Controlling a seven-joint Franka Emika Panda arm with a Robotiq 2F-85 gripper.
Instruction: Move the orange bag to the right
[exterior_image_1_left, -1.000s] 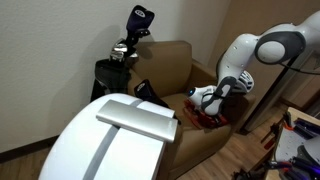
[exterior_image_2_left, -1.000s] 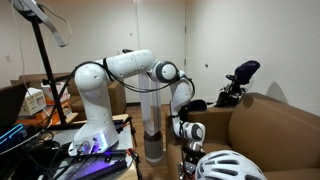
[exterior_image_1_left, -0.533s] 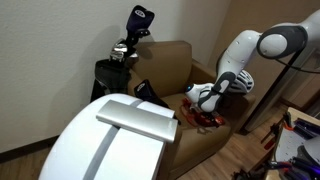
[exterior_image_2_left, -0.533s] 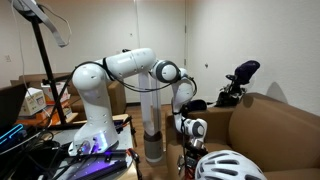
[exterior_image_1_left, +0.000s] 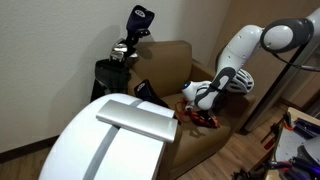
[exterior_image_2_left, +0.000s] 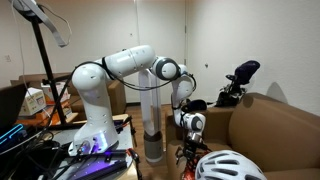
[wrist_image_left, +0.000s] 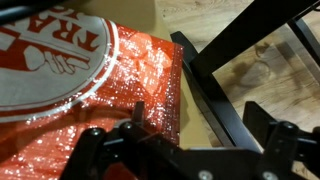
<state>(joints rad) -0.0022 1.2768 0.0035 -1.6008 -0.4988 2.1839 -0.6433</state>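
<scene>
Open gripper shifted along the armchair (exterior_image_1_left: 168, 62).

Orange bag (wrist_image_left: 130, 85): small flat packet, crinkly glossy orange-red foil. My wrist view: fills frame from 9 to 12 o'clock. Pale round label with red lettering sits toward 10 o'clock. Straight edge runs diagonally from 12 toward 5 o'clock. In an exterior view, shows as small red patch (exterior_image_1_left: 197, 118) at armchair (exterior_image_1_left: 170, 65) seat front. Resting or lifted: cannot tell.
</scene>
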